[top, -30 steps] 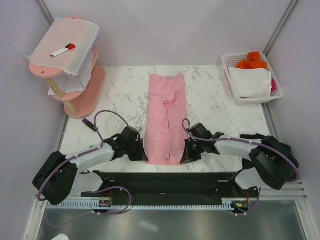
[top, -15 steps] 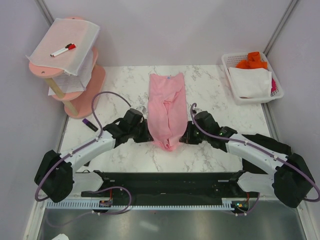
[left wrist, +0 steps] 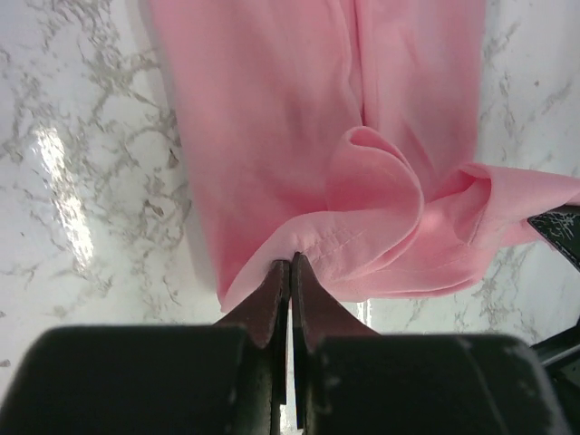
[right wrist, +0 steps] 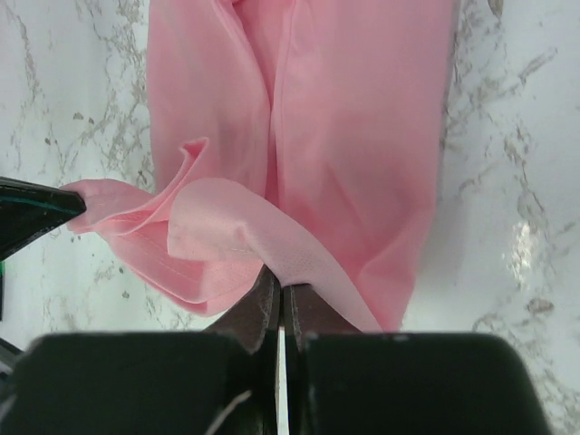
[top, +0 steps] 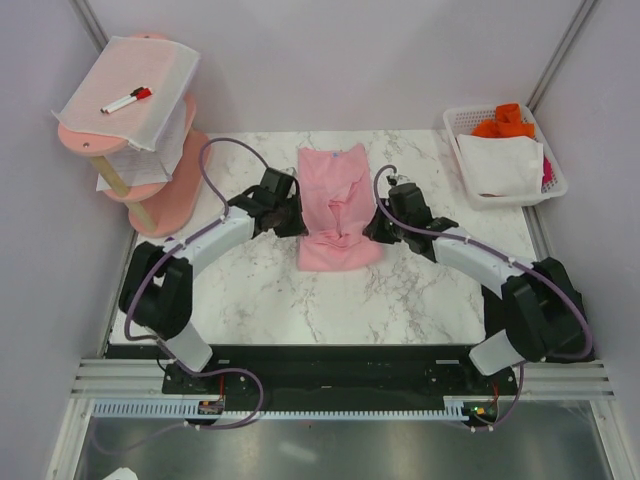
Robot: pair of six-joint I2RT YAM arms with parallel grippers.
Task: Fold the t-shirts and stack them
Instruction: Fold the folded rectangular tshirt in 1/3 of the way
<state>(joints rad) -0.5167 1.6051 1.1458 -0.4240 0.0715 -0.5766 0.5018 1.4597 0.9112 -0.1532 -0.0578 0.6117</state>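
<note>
We hold the pink t-shirt (top: pixel 338 195) at the middle of the marble table (top: pixel 250 290), its collar end lying flat toward the far edge. Our left gripper (left wrist: pixel 290 269) is clamped tight on the hem corner at the shirt's left side, and our right gripper (right wrist: pixel 279 283) pinches the opposite corner. The hem between them sags in loose folds over the flat cloth.
</note>
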